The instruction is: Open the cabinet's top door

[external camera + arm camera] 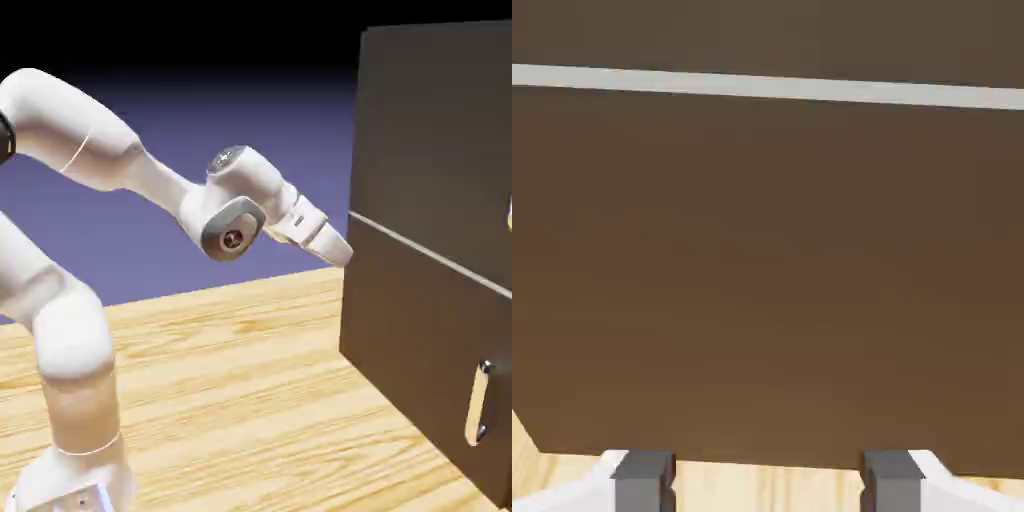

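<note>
Jaws are held wide open, with nothing gripped. In the hand view the grey fingertips [643, 482] are set well apart, and only the counter [769, 486] and the bottom edge of the lower door [768, 290] are framed in the gap. In the exterior view the jaws are angled downward toward the exterior view's right, and are placed near the cabinet [425, 190], at its edge toward the exterior view's left. Whether the cabinet is touched can't be told from this angle.

Ahead of the jaws, most of the hand view is filled by the lower door. The pale seam [768, 87] is seen beyond it, run across the hand view with a slight tilt. Past that, only a strip of the top door [768, 35] is shown. In the exterior view the top door is set above and to the right of the jaws, closed as far as can be seen. Its handle [510, 212] is placed farther right and is mostly cut off by the frame edge. The lower handle [478, 404] is mounted down and right of the jaws. Behind the jaws, the white arm [75, 335] is bent, its base set on the counter.
</note>
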